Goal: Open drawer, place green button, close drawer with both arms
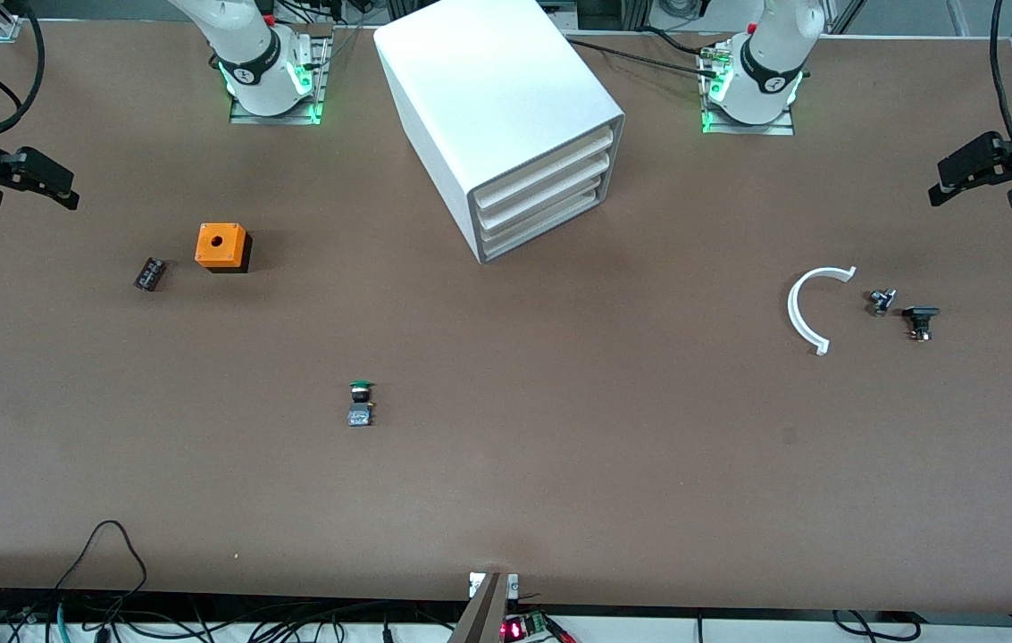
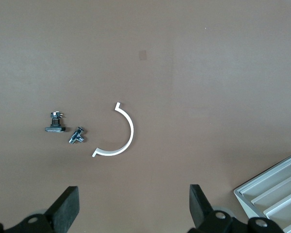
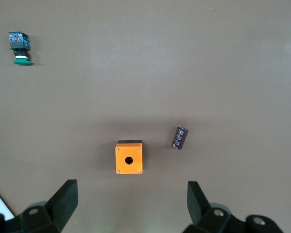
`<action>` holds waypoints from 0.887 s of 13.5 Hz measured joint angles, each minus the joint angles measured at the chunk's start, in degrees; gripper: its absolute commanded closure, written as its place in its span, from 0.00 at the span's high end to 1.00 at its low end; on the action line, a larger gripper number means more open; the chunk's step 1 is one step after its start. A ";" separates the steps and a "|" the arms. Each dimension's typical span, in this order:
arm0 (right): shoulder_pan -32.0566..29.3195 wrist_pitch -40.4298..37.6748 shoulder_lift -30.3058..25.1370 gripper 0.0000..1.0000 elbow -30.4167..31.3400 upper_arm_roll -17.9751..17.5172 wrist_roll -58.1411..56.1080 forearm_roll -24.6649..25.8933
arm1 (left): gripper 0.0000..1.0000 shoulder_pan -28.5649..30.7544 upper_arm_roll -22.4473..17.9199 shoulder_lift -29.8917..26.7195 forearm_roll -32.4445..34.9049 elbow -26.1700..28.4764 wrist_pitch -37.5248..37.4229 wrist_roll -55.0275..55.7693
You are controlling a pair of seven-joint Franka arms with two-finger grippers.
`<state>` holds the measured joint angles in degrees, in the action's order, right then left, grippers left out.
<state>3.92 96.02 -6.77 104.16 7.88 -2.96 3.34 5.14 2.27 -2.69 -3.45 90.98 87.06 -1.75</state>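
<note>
The brown table point(image 1: 559, 464) is flat and dull, like board. The big white box cabinet point(image 1: 492, 98) stands between the two arm bases, smooth and boxy, set at a slant. Its three drawers are all pushed in. The drawer point(image 1: 550, 226) at the bottom is a wide, thin white tray.

The button point(image 1: 361, 403) lies on its side nearer the front camera than the cabinet, alone on bare table. It has a round green cap and a dark grey-blue block body.

Toward the right arm's end sit an orange cube point(image 1: 221, 246) with a round hole on top and, just beside it, a small dark cylinder point(image 1: 149, 273), maybe a capacitor.

Toward the left arm's end lie a thin white plastic half ring point(image 1: 809, 308), a tiny shiny metal part point(image 1: 881, 301) and a black-capped switch point(image 1: 920, 321), close together.

The left gripper point(image 1: 979, 183) hangs over its end of the table, fingers spread wide, holding nothing. The right gripper point(image 1: 32, 183) hangs over its own end, also wide open with nothing in it. Both arms wait.
</note>
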 measured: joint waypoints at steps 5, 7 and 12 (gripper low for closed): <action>-0.01 0.00 0.00 1.00 -0.64 0.47 -0.04 0.00 | 1.00 0.03 -0.02 0.30 0.00 -0.71 -0.23 -0.03; -0.01 0.00 0.00 1.00 -0.86 0.47 -0.04 0.00 | 1.00 0.02 -0.02 0.66 0.00 -1.39 -0.24 -0.03; -0.01 0.02 0.00 1.00 -0.87 0.47 -0.04 0.00 | 1.00 -0.04 0.05 0.94 0.00 -2.03 -0.26 -0.09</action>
<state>3.92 96.03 -6.77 103.29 8.35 -3.00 3.34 5.10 2.32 -1.75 -3.45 88.95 86.81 -1.84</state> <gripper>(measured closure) 0.000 0.000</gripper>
